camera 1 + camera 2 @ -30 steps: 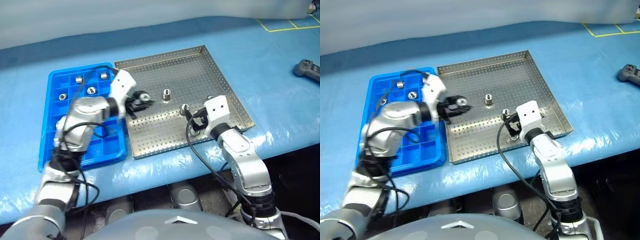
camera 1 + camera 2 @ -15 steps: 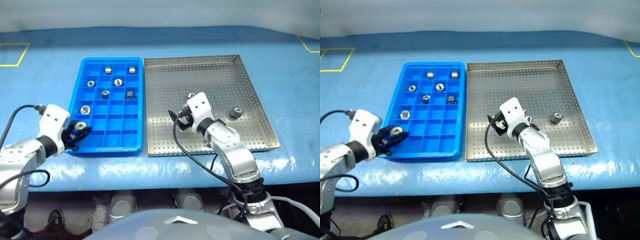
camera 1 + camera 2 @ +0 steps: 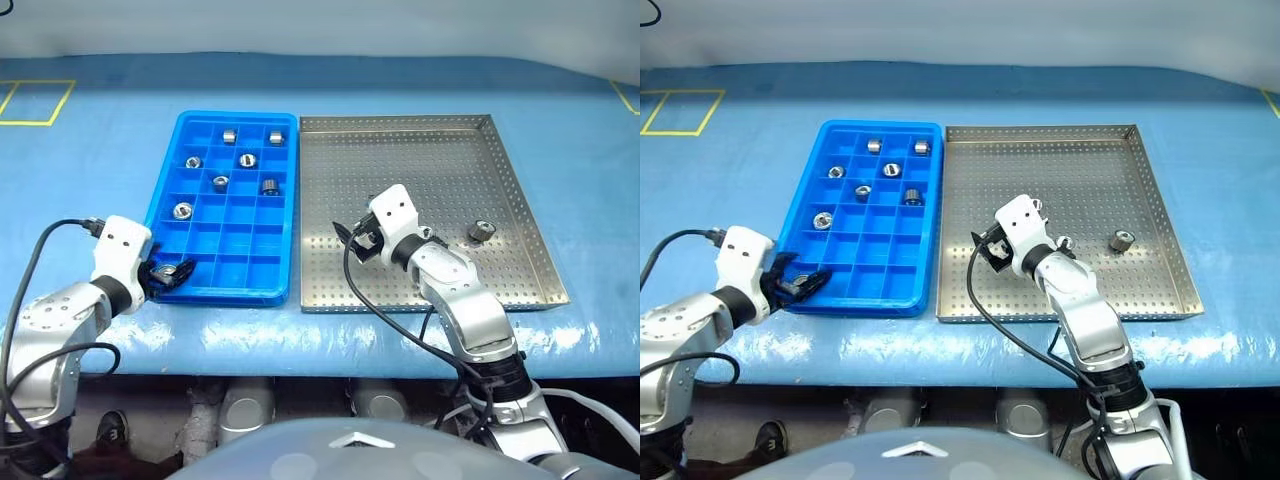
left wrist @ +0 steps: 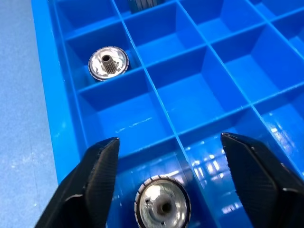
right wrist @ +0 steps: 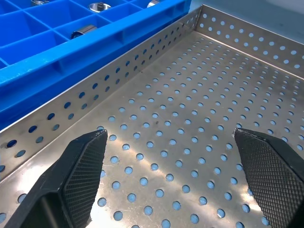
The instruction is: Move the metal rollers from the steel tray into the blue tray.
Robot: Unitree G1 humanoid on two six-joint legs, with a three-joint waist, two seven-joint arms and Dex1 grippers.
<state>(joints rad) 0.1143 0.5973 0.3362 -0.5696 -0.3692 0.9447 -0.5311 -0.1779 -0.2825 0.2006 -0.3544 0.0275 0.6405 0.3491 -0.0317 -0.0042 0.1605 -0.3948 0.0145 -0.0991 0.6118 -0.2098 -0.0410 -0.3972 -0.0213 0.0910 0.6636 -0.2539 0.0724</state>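
Note:
The blue tray (image 3: 235, 240) lies left of the steel tray (image 3: 420, 160). Several metal rollers (image 3: 220, 182) sit in its far compartments. My left gripper (image 3: 172, 272) hangs open over the tray's near left corner. In the left wrist view a roller (image 4: 163, 207) rests on the compartment floor between its spread fingers (image 4: 99, 164), and another roller (image 4: 109, 63) lies two cells beyond. My right gripper (image 3: 358, 243) is open and empty, low over the steel tray's perforated floor (image 5: 190, 142). One roller (image 3: 481, 231) lies loose at the steel tray's right. A second (image 3: 1064, 241) is partly hidden beside my right arm.
Both trays rest on a blue cloth-covered table (image 3: 100, 130) close to its near edge. Yellow tape lines (image 3: 38, 100) mark the cloth at far left. Black cables loop from both wrists.
The camera has swung, so the whole scene has shifted. My left gripper carried a roller from the steel tray to the blue tray's near left corner, then opened and let it go. The right gripper stayed open.

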